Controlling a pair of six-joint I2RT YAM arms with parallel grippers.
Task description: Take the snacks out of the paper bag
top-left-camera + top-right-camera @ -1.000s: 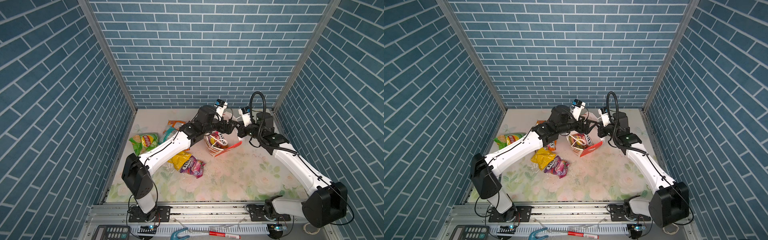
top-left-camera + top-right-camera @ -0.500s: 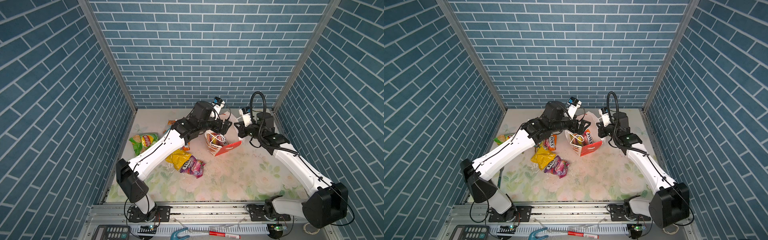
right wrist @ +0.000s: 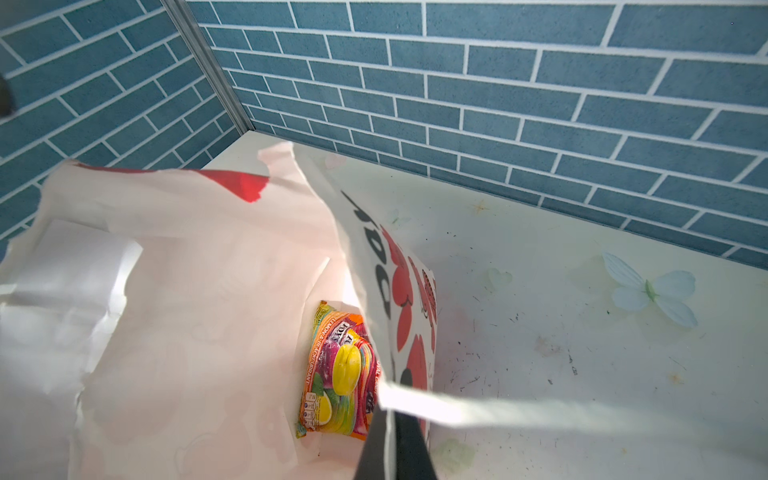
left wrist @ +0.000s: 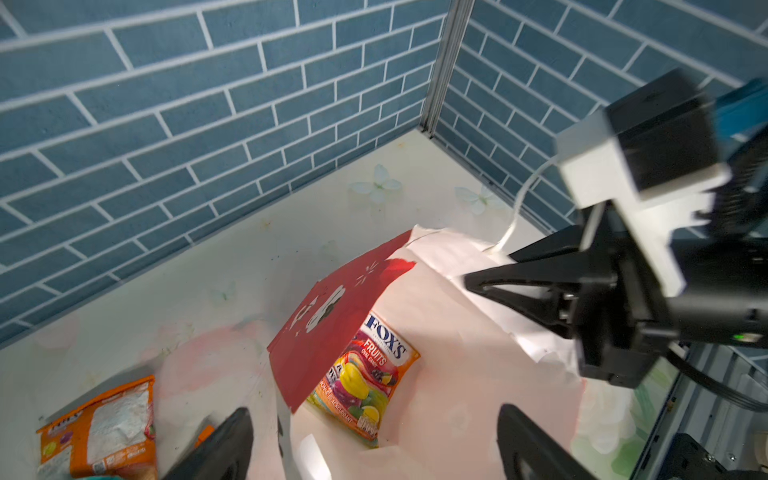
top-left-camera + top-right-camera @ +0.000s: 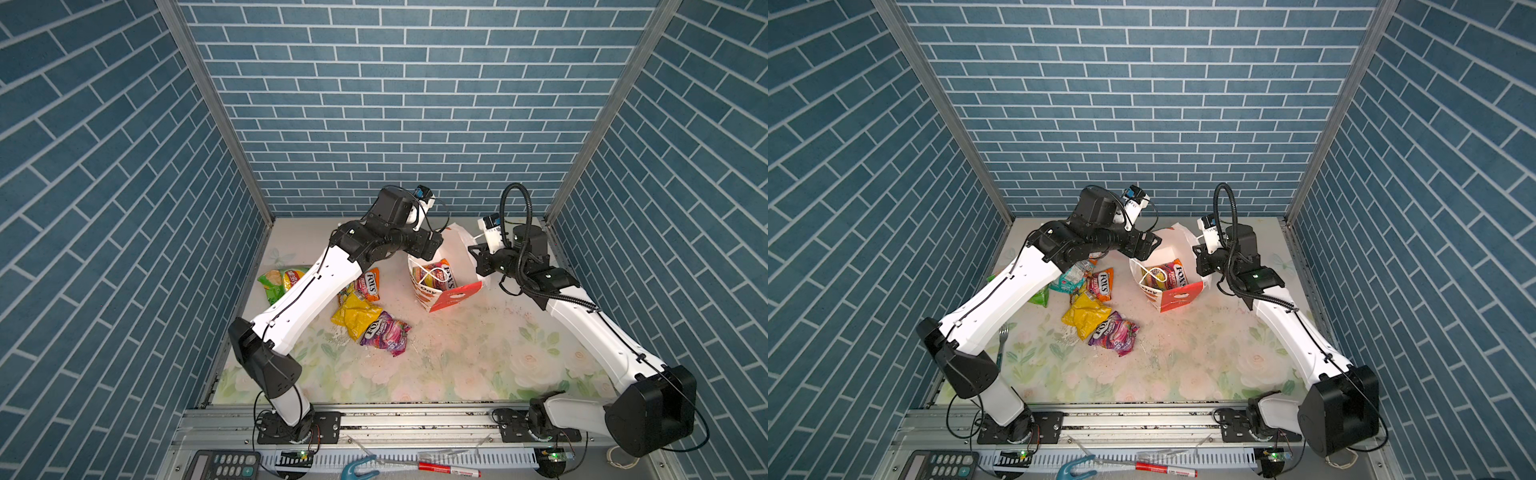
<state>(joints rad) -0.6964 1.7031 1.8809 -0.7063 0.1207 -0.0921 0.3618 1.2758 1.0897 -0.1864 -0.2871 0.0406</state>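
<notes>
gaping open, the paper bag has its white rim pinched between the pressed-together jaws of the right gripper. the left gripper hangs over the mouth, jaws spread wide (holding nothing). between them, lower down, an orange fox's packet lies inside the bag; beyond one jaw an orange-white packet lies on the table.

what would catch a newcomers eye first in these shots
The red-and-white paper bag stands at the back centre, its rim pinched by the right claw, with one orange FOX'S packet visible inside. The open left claw hangs over the bag's mouth. To its left in both top views, a yellow packet, a purple FOX'S packet and a green chip bag lie loose.
</notes>
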